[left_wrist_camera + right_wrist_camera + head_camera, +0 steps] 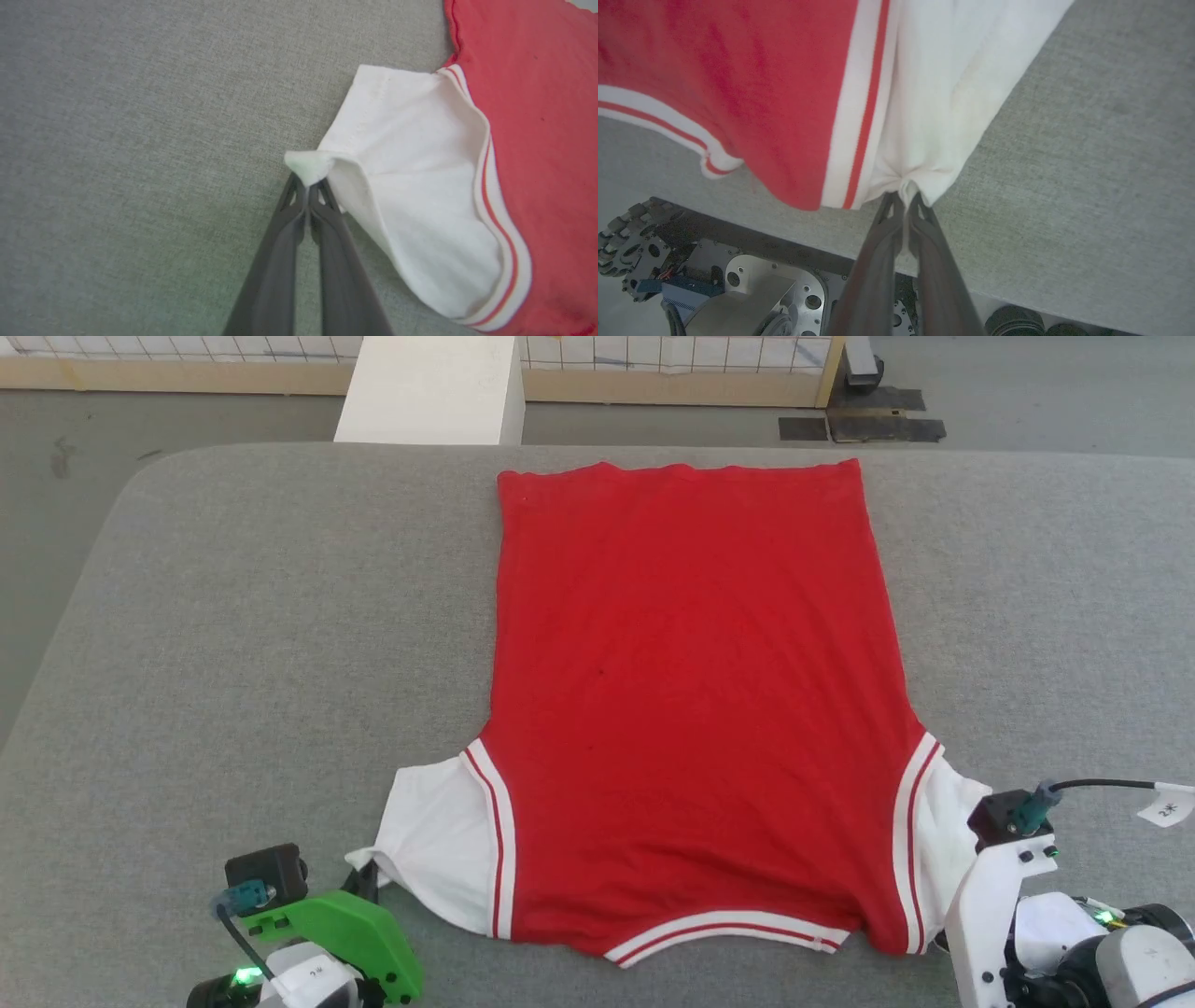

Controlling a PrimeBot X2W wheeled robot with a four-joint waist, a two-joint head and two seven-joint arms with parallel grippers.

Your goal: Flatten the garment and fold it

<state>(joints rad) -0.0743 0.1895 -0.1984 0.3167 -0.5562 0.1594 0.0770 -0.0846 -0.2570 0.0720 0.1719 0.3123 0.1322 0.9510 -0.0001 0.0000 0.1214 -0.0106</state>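
- The garment (691, 709) lies back-up and nearly flat on the grey padded table (233, 644), spreading away from both sets of fingertips, its hem (681, 471) at the far end.
- The left gripper (307, 186) has its fingers pinched together on the outer corner of the white left sleeve (411, 186). The cloth bunches right at the tips, and the red body lies beyond and to one side.
- The right gripper (905, 198) is likewise clamped on a gathered corner of the right sleeve (943, 93). The table's near edge and the robot's base (738, 280) lie just behind the fingers.
- Judged from this, the two sleeve corners are held so the shoulders can be drawn apart and taut, smoothing the shirt before any fold.
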